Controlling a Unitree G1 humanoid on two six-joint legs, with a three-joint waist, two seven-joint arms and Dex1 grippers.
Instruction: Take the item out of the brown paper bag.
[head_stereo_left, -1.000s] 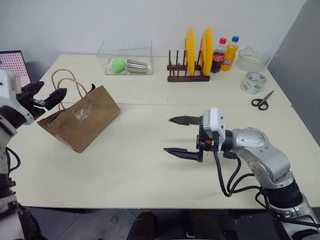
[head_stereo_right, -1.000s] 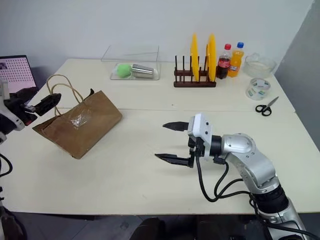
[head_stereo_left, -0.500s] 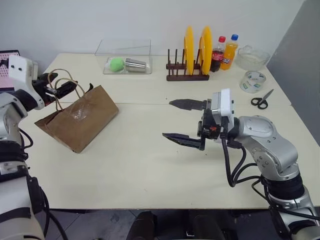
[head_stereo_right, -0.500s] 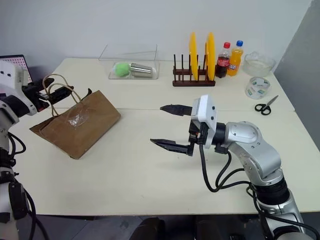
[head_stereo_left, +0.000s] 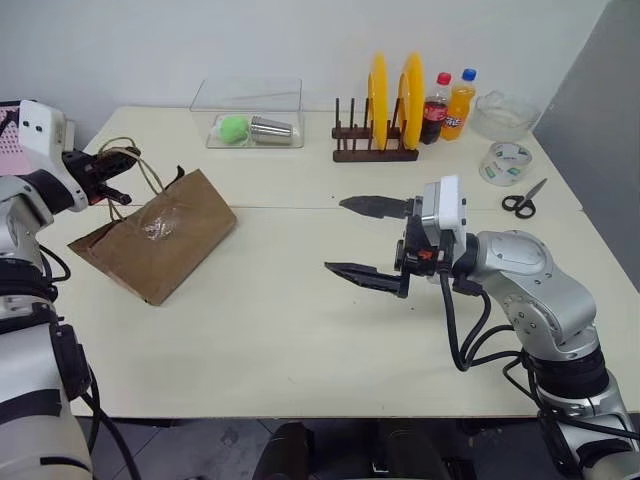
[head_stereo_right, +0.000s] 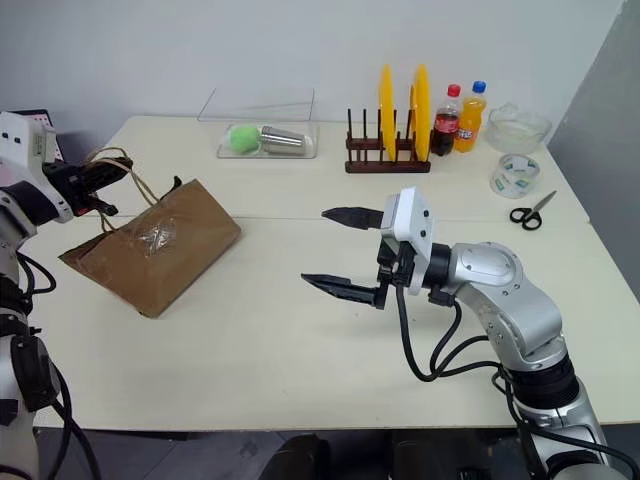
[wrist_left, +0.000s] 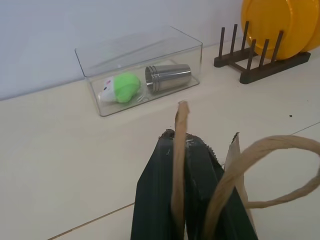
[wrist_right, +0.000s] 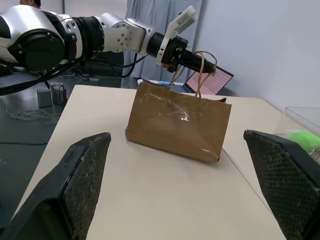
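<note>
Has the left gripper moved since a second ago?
Yes. The left gripper went toward the clear box, reaching the bag's cord handles, and has shut on one.

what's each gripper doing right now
left gripper: shut on a cord handle of the brown paper bag
right gripper: open, holding nothing

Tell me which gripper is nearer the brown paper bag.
Left. The left gripper is shut on a cord handle at the top of the brown paper bag. The right gripper hangs open over the table's middle, well clear of the bag.
</note>
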